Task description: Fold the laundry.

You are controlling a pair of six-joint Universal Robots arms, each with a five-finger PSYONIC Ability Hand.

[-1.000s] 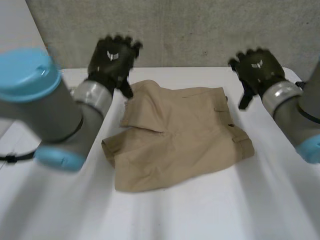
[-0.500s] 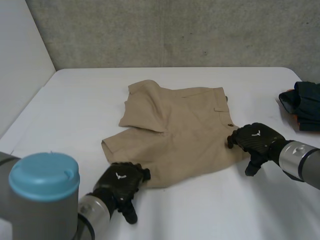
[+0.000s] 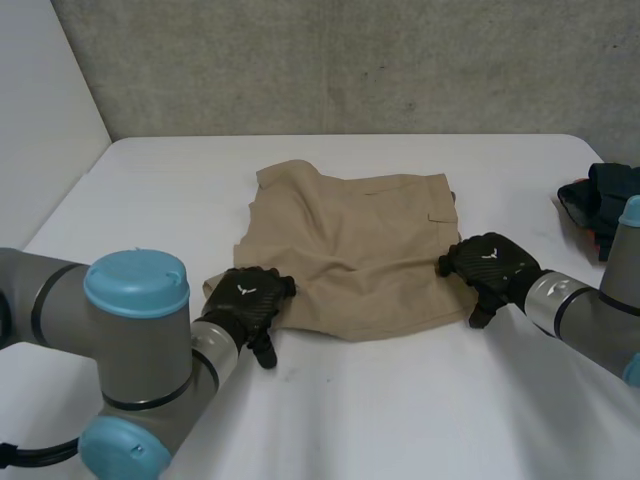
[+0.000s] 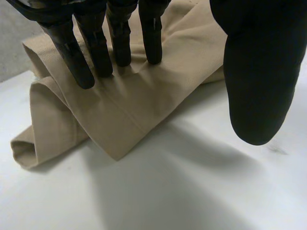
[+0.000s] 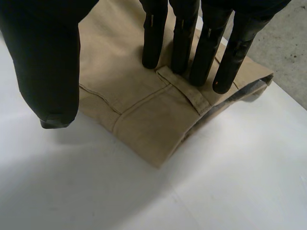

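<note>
On the white table (image 3: 400, 420) the tan shorts (image 3: 350, 250) lay flat mid-table, probably soft, light and floppy, best pinched at the near corners where the left hand (image 3: 245, 300) and right hand (image 3: 490, 265) rested straight fingers, thumbs clear.

Head camera looks down across the whole worktop (image 3: 400, 420); each wrist camera peers close along its fingers (image 4: 98, 52) at the shared shorts (image 3: 350, 250).

dark clothes (image 3: 590, 195): cut off at edge, partly behind right arm (image 3: 622, 265) | shorts (image 3: 350, 250): corners under left hand (image 3: 245, 300), right hand (image 3: 490, 265)
</note>
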